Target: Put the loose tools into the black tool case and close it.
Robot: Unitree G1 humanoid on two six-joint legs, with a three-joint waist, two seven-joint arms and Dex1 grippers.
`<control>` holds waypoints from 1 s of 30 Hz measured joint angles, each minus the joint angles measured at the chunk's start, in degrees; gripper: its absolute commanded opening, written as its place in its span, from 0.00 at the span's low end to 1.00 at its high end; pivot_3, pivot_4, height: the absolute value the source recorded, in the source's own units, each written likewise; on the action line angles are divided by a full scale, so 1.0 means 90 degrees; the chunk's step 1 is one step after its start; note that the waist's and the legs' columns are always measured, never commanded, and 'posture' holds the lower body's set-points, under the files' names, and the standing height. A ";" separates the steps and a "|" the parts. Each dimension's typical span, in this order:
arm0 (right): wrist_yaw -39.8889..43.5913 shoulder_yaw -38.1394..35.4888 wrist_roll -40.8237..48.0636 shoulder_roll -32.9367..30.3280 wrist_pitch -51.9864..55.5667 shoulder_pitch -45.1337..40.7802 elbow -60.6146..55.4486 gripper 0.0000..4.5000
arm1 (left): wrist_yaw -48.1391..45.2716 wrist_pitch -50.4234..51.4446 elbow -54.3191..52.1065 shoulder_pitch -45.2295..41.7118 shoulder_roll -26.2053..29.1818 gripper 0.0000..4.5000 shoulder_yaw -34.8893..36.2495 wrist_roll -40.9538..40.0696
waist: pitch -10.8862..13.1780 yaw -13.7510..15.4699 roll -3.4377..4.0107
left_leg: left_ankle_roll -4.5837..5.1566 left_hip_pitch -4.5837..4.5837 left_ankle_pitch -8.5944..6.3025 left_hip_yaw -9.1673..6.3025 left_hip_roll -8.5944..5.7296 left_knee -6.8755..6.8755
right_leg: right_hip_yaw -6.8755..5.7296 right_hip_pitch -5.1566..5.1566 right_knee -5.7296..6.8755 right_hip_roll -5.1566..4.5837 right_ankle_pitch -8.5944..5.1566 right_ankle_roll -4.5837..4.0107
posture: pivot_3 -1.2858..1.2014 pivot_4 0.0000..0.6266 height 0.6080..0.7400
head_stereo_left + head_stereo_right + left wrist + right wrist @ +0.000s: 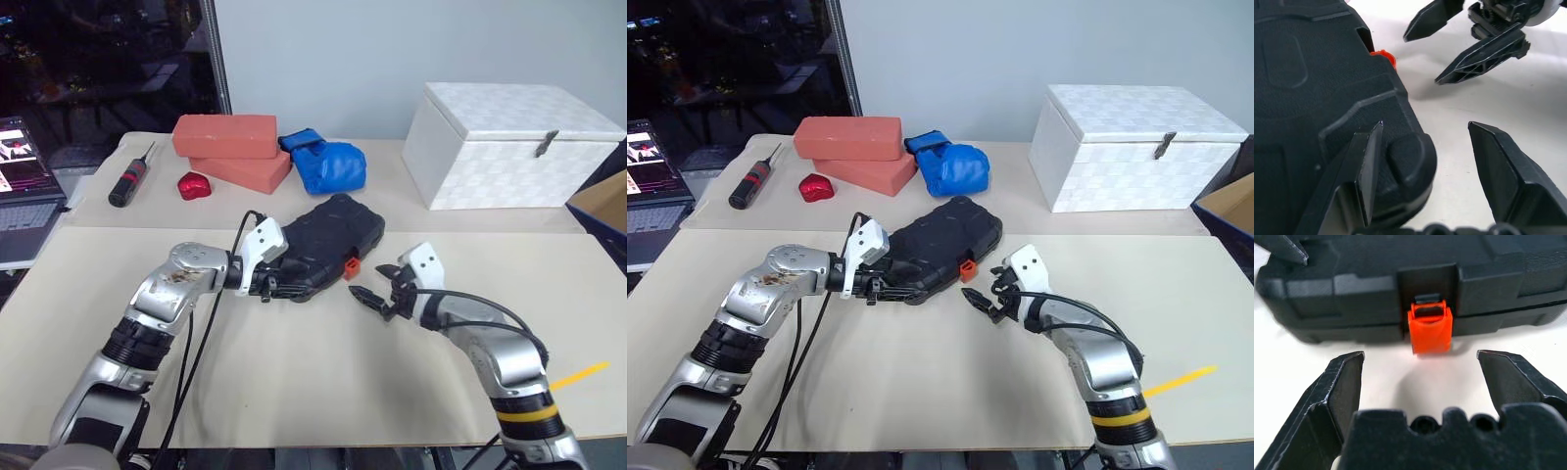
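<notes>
The black tool case lies shut on the table, with its orange latch on the side facing me. My left gripper is open at the case's near left corner. One of its fingers rests over the textured lid and the other is beside the corner, above the table. My right gripper is open and points straight at the latch from a short way off, touching nothing. The only loose tool in view is the screwdriver at the back left.
At the back stand a white box, two red bricks, a blue glove, a small red object and a black-and-red screwdriver. A laptop sits far left and a cardboard box far right.
</notes>
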 measured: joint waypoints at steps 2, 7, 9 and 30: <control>-0.0002 0.0036 -0.0123 0.0037 -0.0129 -0.0106 0.0232 0.95 | -0.0026 -0.0032 0.0022 0.0001 -0.0020 0.67 0.0004 0.0012 | 0.0000 0.0004 0.0000 | 0.0000 0.0000 0.0000 -0.0002 0.0001 0.0000 | -0.0001 0.0003 -0.0001 0.0001 0.0000 0.0002 | 0.52 0.24 1.00; 0.0008 0.0207 -0.0244 0.0292 -0.0419 -0.0343 0.0802 0.95 | -0.0014 -0.0024 -0.0033 0.0039 -0.0039 0.67 0.0024 0.0070 | -0.0001 -0.0005 0.0001 | 0.0000 0.0002 0.0000 -0.0002 0.0000 0.0000 | -0.0001 0.0005 0.0000 0.0000 0.0001 0.0004 | 0.52 0.24 1.00; 0.0026 0.0229 -0.0274 0.0338 -0.0496 -0.0446 0.0988 0.95 | -0.0009 -0.0026 -0.0082 0.0074 -0.0042 0.67 0.0036 0.0105 | -0.0001 -0.0005 0.0001 | 0.0000 0.0002 0.0000 -0.0003 0.0000 0.0000 | 0.0000 0.0006 0.0000 0.0001 0.0001 0.0005 | 0.52 0.24 1.00; 0.0271 0.0232 -0.0426 0.0469 -0.0865 -0.0650 0.1566 0.25 | 0.0070 -0.0067 -0.0380 0.0421 -0.0045 0.68 0.0205 0.0190 | -0.0001 -0.0022 0.0002 | 0.0000 0.0048 0.0000 -0.0004 0.0002 -0.0005 | -0.0001 0.0047 -0.0005 0.0002 -0.0006 -0.0006 | 0.52 0.24 1.00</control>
